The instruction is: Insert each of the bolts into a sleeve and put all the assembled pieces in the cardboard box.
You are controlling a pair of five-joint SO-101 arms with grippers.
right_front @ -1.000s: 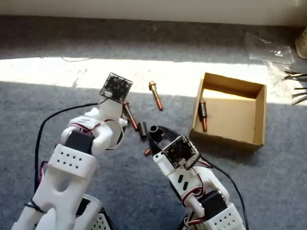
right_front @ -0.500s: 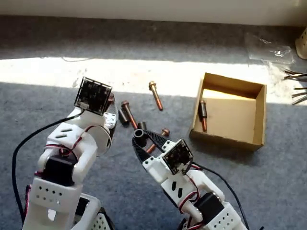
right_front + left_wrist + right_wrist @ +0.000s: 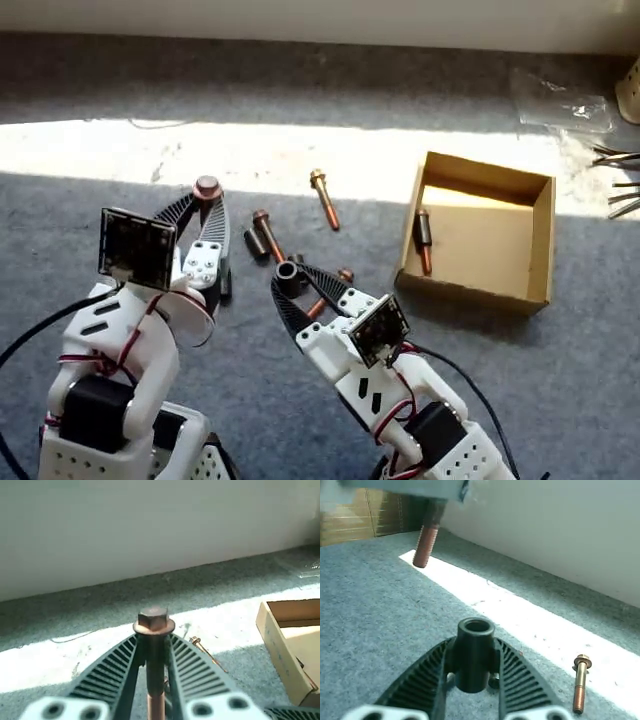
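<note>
pairing step in hand, judging by the layout: one bolt and one sleeve lifted, not yet joined. grips a bolt in the left gripper, jaws narrow and pinched on the shank just under the head, head up, threaded end hanging down clear of the carpet. grips a sleeve in the right gripper, jaws closed on its sides, open bore facing up. near each other but apart, with the bolt off to one side of the sleeve rather than above it.

calls next, most likely, for bringing the threaded tip directly over the bore, lining up both axes, then lowering straight to slide the shank in. likely little slack, hence a risk of jamming the tip on the rim or knocking the sleeve askew with any tilt. after that, a carry to the cardboard box on the right arm's side, already holding one assembled piece by the wall nearest the loose parts.

left to do, by the look of it: a loose bolt in the sunlit strip, a second bolt with a spare sleeve just beside it, and a third bolt partly hidden behind the right gripper.
</note>
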